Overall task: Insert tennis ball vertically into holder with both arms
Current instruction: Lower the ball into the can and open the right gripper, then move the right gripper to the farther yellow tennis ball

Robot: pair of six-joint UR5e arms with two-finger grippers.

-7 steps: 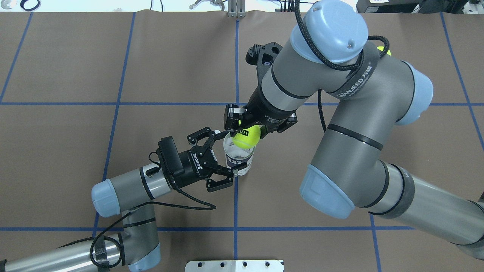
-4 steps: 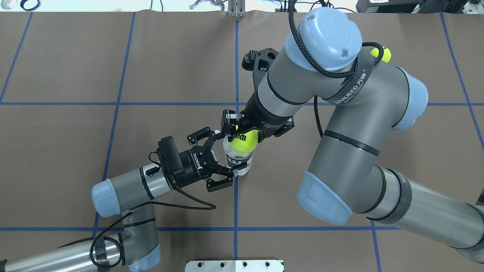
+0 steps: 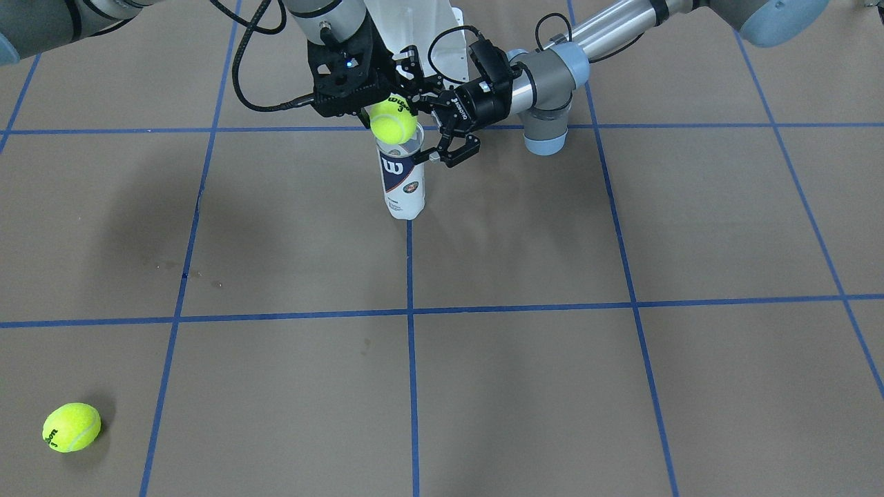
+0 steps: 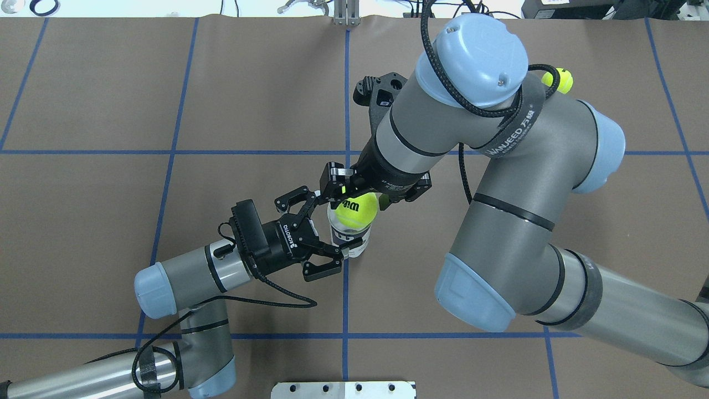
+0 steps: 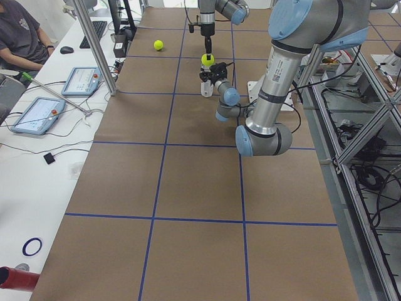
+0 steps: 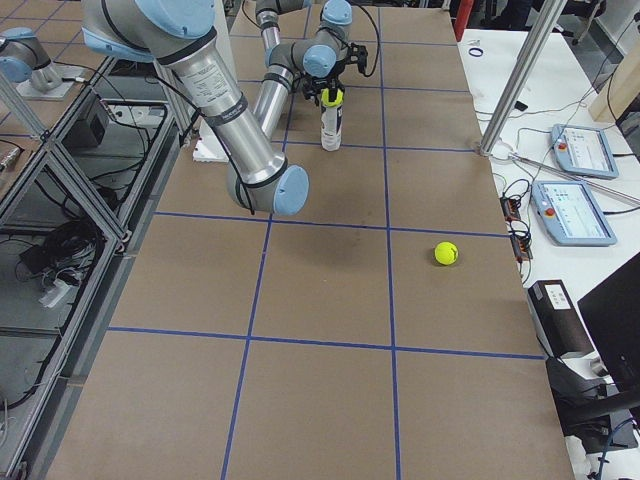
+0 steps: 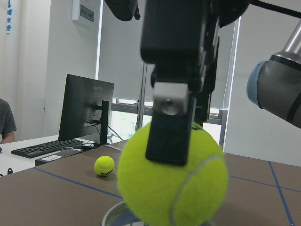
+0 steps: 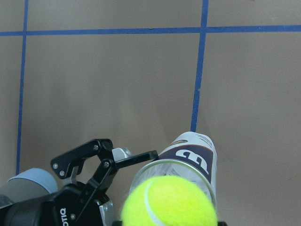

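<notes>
The bench (image 4: 111, 100) is covered in brown sheeting crossed by blue tape lines. The right arm (image 4: 498, 183) reaches in from the overhead view's right and bends down toward the middle of the bench. The left arm (image 4: 188, 271) comes in low from that view's left, lying nearly level.

The can (image 3: 402, 176) stands upright on a tape line, between crossings, clear plastic with a navy-and-white label, its mouth open at the top. The left end effector (image 4: 318, 233) has its fingers spread on either side of the can near the top; the fingertips lie at the can's wall, though firm contact cannot be made out.

The right end effector (image 3: 388, 110) points straight down and is opening around a tennis ball (image 4: 357, 210), which sits right at the can's mouth, mostly above the rim. In the left wrist view one black finger (image 7: 171, 103) lies over the ball's upper face.

A second tennis ball (image 3: 71, 427) lies alone on the bench, well apart from the can, toward the far side from the robot.
</notes>
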